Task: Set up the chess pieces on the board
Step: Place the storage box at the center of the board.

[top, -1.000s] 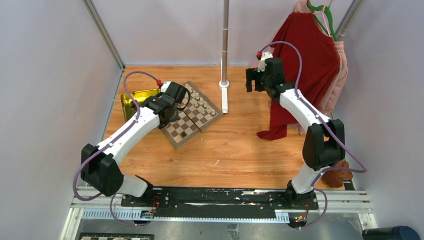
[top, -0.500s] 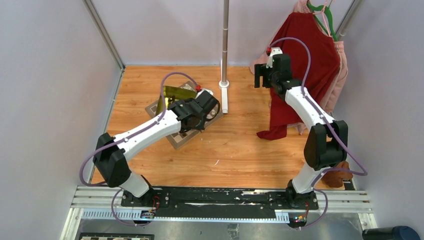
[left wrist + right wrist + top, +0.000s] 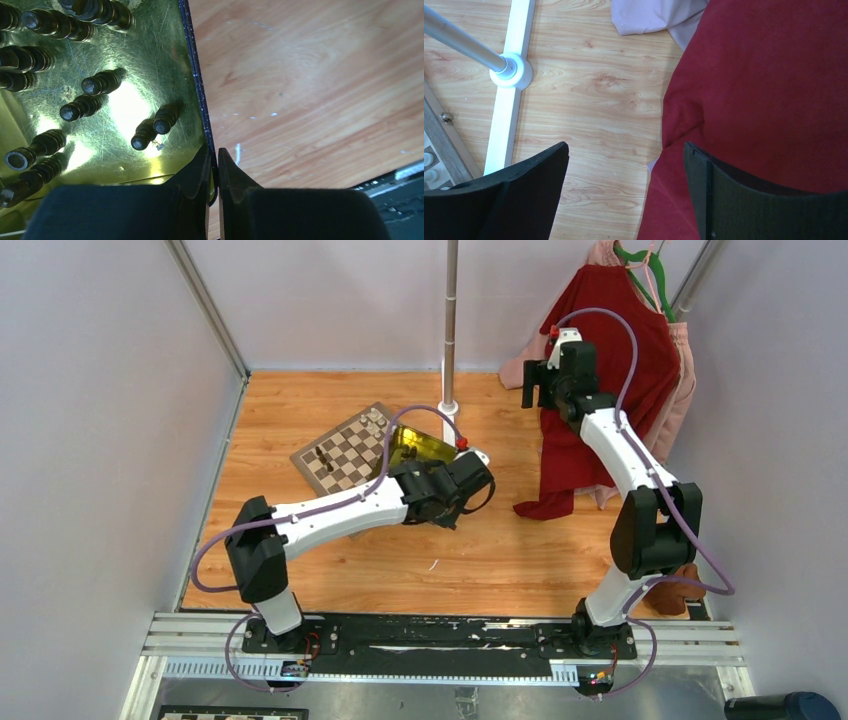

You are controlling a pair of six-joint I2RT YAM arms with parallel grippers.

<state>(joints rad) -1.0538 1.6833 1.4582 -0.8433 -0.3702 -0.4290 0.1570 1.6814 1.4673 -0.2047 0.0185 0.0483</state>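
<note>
Board sits left of centre on worktop, toward far edge; few pale pieces at its far corner. Your left hand is clamped on yellow tray rim, dark pieces lying loose inside. Board lies just left of tray, so left arm is nearer; tip that way. Right hand is spread wide, empty, at far right edge by red garment.
</note>
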